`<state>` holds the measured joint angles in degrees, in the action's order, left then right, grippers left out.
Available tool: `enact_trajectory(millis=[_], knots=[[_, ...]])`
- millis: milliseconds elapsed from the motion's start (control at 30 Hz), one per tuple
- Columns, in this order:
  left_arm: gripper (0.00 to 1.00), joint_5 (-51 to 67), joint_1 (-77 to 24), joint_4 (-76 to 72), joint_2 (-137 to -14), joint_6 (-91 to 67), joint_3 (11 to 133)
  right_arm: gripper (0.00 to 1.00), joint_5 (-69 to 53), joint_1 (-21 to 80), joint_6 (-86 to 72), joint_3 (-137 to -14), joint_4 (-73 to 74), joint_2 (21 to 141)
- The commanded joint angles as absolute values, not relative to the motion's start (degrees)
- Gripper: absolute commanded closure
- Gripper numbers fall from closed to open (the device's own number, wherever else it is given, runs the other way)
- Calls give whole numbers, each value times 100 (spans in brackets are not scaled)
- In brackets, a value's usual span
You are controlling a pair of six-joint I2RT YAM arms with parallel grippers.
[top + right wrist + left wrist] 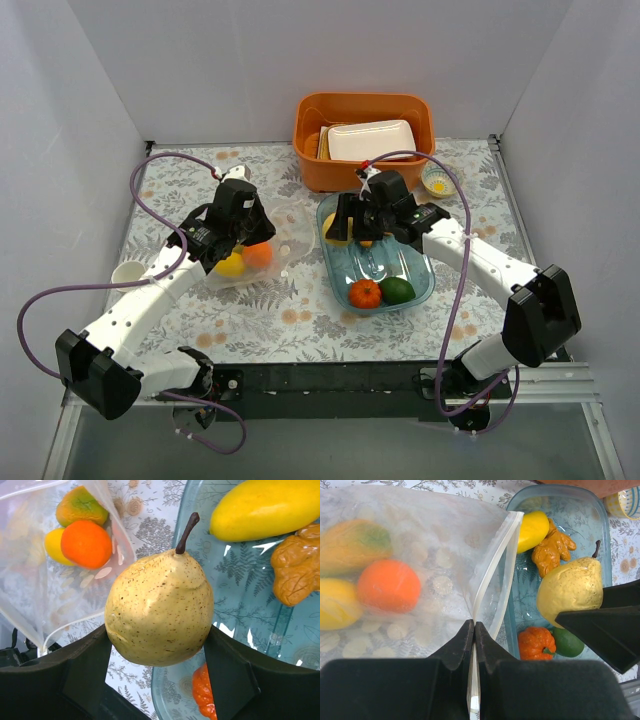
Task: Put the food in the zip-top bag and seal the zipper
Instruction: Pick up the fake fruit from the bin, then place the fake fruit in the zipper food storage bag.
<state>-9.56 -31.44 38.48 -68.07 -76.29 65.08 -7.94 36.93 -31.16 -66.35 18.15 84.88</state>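
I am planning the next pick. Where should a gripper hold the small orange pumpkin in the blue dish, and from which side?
Likely from straight above, across the round body of the pumpkin, fingers on its near and far sides. It sits low inside the blue dish, and the green lime lies close beside it on the right.

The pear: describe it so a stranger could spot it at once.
Find the clear blue dish in the middle of the table. At its far left corner the right claw grips the pear. It alone has pale speckled skin and a dark stem.
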Motion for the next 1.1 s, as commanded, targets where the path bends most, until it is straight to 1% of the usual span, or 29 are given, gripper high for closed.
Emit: enact_trajectory(millis=[0,233,500,733,833,867,967,1000,1067], knots=[[100,-861,-3138,3770,-6776,-7594,6530,53,-967,3884,-3120,-7075,1714,8393],[100,-844,-3129,3744,-6768,-7620,6495,52,-1133,4148,-3146,-7277,1503,8481],[100,-809,-3129,3753,-6662,-7690,6442,51,-1388,4385,-3094,-7769,1503,9008],[100,-773,-3138,3814,-6601,-7717,6574,51,-1502,4491,-2962,-8437,1801,9930],[100,-852,-3129,3841,-6522,-7752,6574,50,-1599,4535,-2770,-8928,2021,10351],[100,-870,-3129,3823,-6461,-7752,6574,49,-1608,4535,-2708,-9286,2117,10467],[100,-1002,-3129,3902,-6407,-7761,6592,40,-1643,4561,-2514,-9693,2373,10819],[100,-1054,-3129,3928,-6399,-7787,6609,26,-1670,4562,-2470,-9799,2356,10854],[100,-1230,-3129,3955,-6294,-7822,6583,15,-1556,4562,-2408,-9826,2242,10811]])
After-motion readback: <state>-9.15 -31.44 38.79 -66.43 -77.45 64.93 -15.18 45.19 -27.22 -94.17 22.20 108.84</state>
